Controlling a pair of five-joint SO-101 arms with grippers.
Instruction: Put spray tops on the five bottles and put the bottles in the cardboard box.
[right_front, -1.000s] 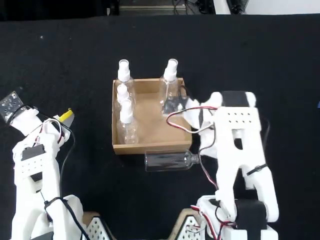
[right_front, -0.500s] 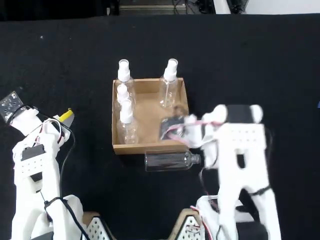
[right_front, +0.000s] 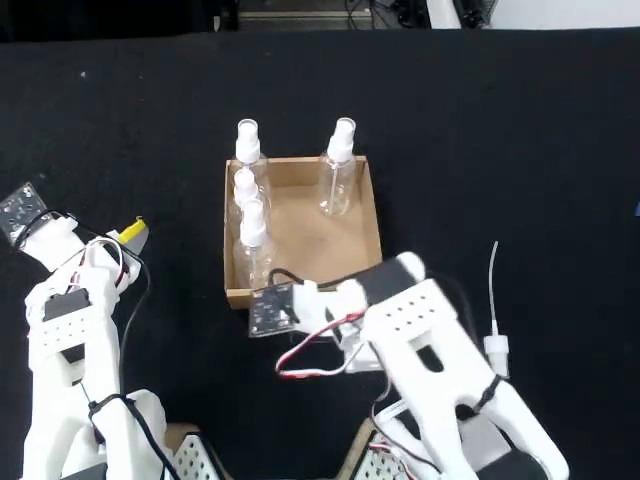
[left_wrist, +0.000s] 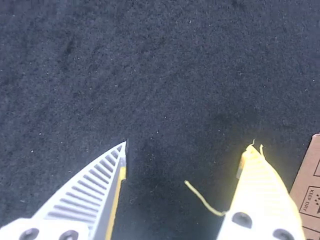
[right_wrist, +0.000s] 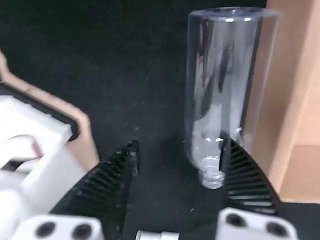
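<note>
Finding the left gripper (left_wrist: 186, 147) low near the left edge of the table (right_front: 520, 120), well apart from the work: jaws spread wide over bare black cloth, gripping nothing, with just a corner of the cardboard box (right_front: 376, 215) off to one side. Counting four capped bottles (right_front: 252, 240) upright inside the box, three along its left wall and one at the far right corner. Locating the fifth bottle (right_wrist: 227, 75) uncapped, lying on its side on the table along the box's front wall, just beside it and perhaps touching. Judging it light, thin-walled and smooth: apt to roll, apt to skid from a sideways nudge, apt to dent under a hard squeeze. Better taken across the body close under the shoulder, or at the stiffer neck, with a gentle close; awkward from the wall side, given so little room for a finger there. Seeing the right arm (right_front: 430, 340) stretched from the table's front edge leftward across the box's front wall, wrist laid low and pointing along the bottle. Seeing the right gripper (right_wrist: 181, 147) partly open, holding nothing, with the bottle's neck inside the gap and close to one finger (right_wrist: 240, 170). Noting the last spray top (right_front: 496, 348) loose on the table toward the right end of the front edge, dip tube pointing to the far edge, well apart from the bottle.
</note>
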